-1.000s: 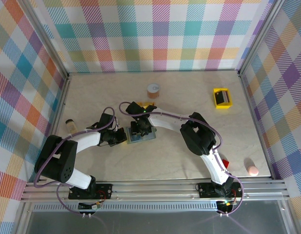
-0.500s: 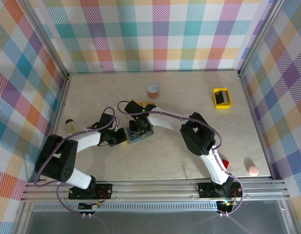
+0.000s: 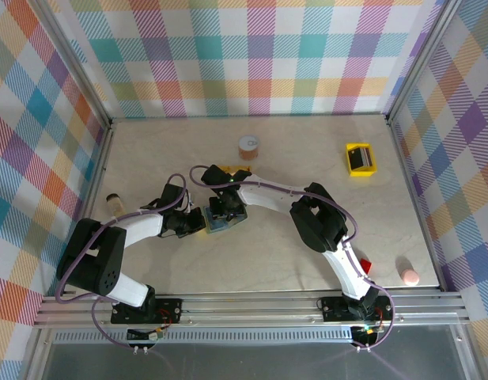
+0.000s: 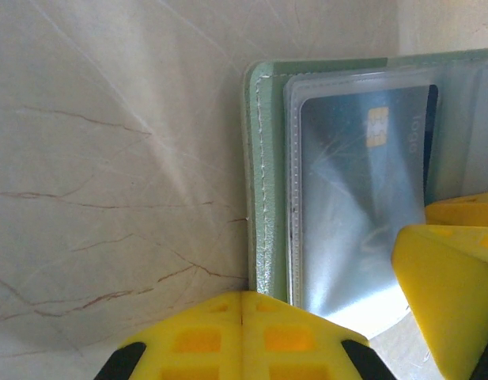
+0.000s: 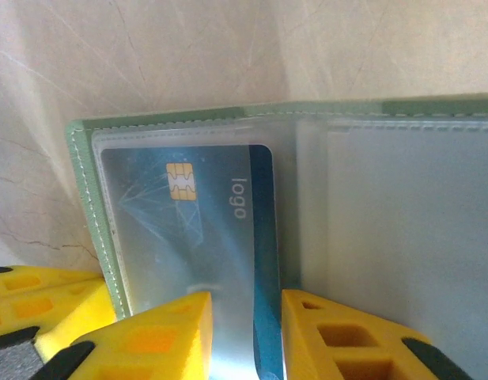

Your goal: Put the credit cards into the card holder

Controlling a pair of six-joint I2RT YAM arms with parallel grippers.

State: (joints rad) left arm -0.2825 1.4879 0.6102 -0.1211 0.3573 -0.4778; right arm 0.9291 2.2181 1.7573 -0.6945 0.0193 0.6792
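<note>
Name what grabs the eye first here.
Both arms meet mid-table over the open green card holder. In the right wrist view, a blue credit card with a gold chip sits inside its clear sleeve, the right fingers straddling its right-hand edge. A yellow tray sits at the far right.

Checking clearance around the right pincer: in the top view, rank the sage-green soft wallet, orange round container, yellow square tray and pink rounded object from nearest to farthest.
1. sage-green soft wallet, directly under the right pincer.
2. orange round container, farther back.
3. yellow square tray, back right.
4. pink rounded object, near right edge.
</note>
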